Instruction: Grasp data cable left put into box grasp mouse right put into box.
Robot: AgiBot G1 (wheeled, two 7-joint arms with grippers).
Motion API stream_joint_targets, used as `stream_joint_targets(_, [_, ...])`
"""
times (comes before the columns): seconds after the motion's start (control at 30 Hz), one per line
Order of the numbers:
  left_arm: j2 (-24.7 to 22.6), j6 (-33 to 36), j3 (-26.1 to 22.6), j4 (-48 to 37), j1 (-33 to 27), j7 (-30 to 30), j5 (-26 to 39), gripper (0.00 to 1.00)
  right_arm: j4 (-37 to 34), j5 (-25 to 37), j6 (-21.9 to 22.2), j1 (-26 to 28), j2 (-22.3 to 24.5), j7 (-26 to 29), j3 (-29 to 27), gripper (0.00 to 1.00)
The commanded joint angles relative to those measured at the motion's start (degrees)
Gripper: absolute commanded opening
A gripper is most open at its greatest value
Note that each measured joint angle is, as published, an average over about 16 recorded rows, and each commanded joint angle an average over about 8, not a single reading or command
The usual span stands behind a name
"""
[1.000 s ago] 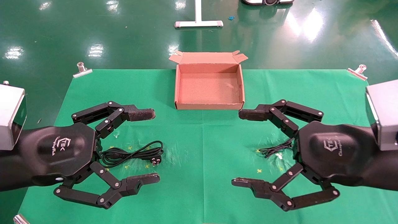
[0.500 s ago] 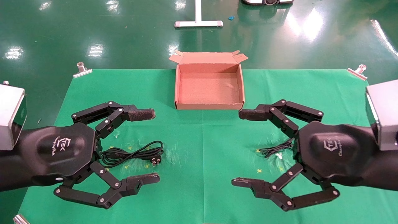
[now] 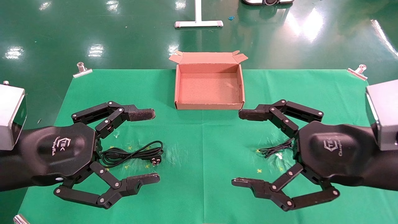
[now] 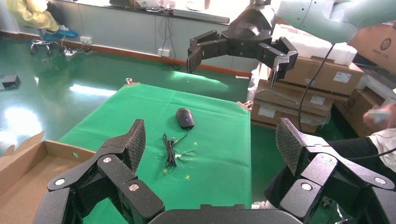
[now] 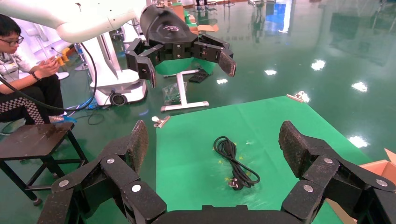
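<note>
Left claw [image 3: 149, 146], fingers spread wide and holding nothing, hovers above the green-covered counter [image 3: 202, 140] with the data cable [image 3: 132, 153] lying directly beneath the gap between its fingers. The coil rests flat, its pronged plug at the end nearest the fingertips, so a straight descent would likely bracket the loops. Right claw [image 3: 238, 149], likewise released and empty, hangs in mirrored pose on the opposite side. Beneath its palm the head view shows only a bundled thin cord [image 3: 275, 150]; the mouse [image 4: 185, 117] itself is hidden there, but the left wrist view shows it on the cloth, just beyond its bundled cord and under the right claw. Between and beyond the two claws stands the box [image 3: 209, 106], open-topped and empty, its flaps folded outward. Its central placement appears to give each arm an equally short carry. Neither object is grasped yet; judged from this layout, the task stands at its start.
</note>
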State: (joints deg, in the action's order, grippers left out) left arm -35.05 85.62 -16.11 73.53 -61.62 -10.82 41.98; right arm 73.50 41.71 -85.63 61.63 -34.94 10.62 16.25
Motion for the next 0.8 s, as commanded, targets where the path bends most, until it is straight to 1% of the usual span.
stream_joint_targets(0.03, [0.0, 0.0, 0.0, 0.0, 0.0, 0.0, 0.0, 1.00, 0.0, 0.0, 0.0, 0.0, 0.0, 0.0, 0.0, 1.00])
stream_joint_targets(0.23, [0.2, -0.1, -0.2, 0.1, 0.0, 0.0, 0.6, 1.00, 0.0, 0.1, 0.0, 0.0, 0.0, -0.1, 0.0, 1.00])
stream_joint_targets(0.3, [0.6, -0.6, -0.8, 0.5, -0.2, -0.4, 2.5, 1.00, -0.1, 0.5, 0.0, -0.2, 0.0, -0.3, 0.2, 1.00])
stream_joint_targets(0.37, [1.1, -1.3, -2.1, 1.2, -0.8, -1.3, 5.9, 1.00, -0.8, 1.1, 0.1, -0.6, -0.2, -0.5, 0.6, 1.00])
stream_joint_targets(0.43, [1.4, -2.1, -4.0, 2.0, -2.0, -2.7, 10.9, 1.00, -1.7, 2.2, 0.5, -1.2, -0.4, -0.7, 1.1, 1.00])
stream_joint_targets(0.57, [0.5, -2.7, -9.2, 3.4, -6.6, -6.9, 23.8, 1.00, -3.4, 4.6, 1.9, -2.0, -0.8, -1.0, 2.1, 1.00])
stream_joint_targets(0.7, [-2.3, -2.8, -14.8, 3.6, -12.0, -10.7, 37.8, 1.00, -3.5, 6.5, 2.8, -2.0, -0.8, -1.6, 2.6, 1.00])
stream_joint_targets(0.8, [-5.1, -4.0, -18.0, 3.5, -14.9, -12.7, 47.3, 1.00, -3.9, 7.2, 3.0, -2.0, -0.7, -2.3, 2.7, 1.00])
